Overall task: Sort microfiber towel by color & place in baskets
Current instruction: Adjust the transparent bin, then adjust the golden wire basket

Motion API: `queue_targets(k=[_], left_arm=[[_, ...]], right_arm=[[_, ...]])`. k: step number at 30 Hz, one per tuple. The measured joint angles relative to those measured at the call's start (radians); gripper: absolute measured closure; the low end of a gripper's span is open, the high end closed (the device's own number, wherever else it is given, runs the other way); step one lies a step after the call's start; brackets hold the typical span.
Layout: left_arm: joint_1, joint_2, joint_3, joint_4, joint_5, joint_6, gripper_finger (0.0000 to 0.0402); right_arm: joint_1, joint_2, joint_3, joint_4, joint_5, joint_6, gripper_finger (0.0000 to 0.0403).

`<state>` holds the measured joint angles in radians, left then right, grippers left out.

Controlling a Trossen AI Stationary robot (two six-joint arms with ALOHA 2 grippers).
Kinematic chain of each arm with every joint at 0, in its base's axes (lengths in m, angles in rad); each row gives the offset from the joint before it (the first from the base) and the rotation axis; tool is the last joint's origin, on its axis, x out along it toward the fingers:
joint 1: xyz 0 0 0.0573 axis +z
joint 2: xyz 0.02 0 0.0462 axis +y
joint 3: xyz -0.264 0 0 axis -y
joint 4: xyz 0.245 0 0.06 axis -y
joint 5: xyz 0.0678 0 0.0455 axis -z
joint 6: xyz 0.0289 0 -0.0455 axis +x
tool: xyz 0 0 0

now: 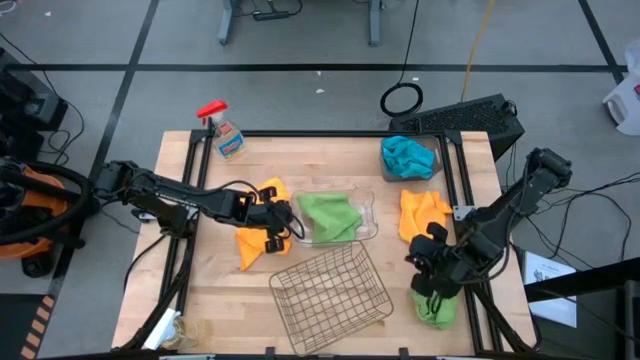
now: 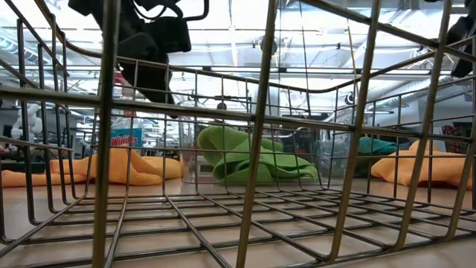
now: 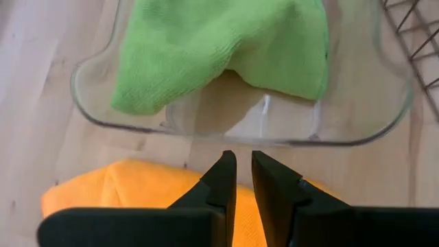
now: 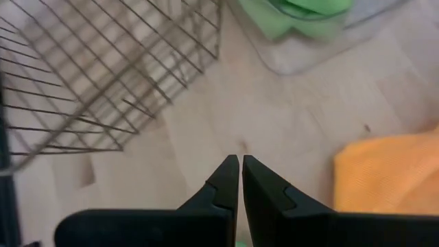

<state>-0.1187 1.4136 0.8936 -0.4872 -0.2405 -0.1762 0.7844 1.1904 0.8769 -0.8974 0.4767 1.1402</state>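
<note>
The left gripper (image 1: 283,225), fingers nearly pressed together, sits over an orange towel (image 1: 252,243) just beside the clear basket (image 1: 368,205) holding a green towel (image 1: 330,215), while the right gripper (image 1: 428,287), fingers shut, hangs above another green towel (image 1: 437,309).

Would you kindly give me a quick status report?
Left gripper over orange towel, jaws nearly shut. Right gripper shut, above a green towel. Wire basket empty.

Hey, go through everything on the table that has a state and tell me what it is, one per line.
Clear basket: holds one green towel.
Wire basket: empty.
Tinted basket: holds a teal towel.
Left gripper: nearly shut over an orange towel.
Right gripper: shut, empty.
</note>
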Motion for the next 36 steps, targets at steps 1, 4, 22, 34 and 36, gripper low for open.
queue_targets(k=[1,4,22,34,36], left_arm=[[0.001,0.000,0.000,-0.011,0.000,-0.001,0.0347],[-0.003,-0.003,0.000,-0.054,0.010,-0.029,0.0347],[-0.501,-0.035,0.000,-0.176,-0.005,-0.620,0.0347],[-0.672,0.068,0.000,0.171,-0.123,-0.683,0.0347],[-0.674,0.092,0.000,0.181,-0.124,-0.683,0.0347]], right_arm=[[0.007,0.000,0.000,0.016,0.009,-0.002,0.0390],[0.023,0.009,0.000,0.083,0.030,-0.042,0.0390],[0.041,0.231,0.000,0.262,-0.065,-0.218,0.0390],[0.041,0.272,0.000,0.374,-0.091,-0.244,0.0390],[0.041,0.272,0.000,0.380,-0.091,-0.241,0.0390]])
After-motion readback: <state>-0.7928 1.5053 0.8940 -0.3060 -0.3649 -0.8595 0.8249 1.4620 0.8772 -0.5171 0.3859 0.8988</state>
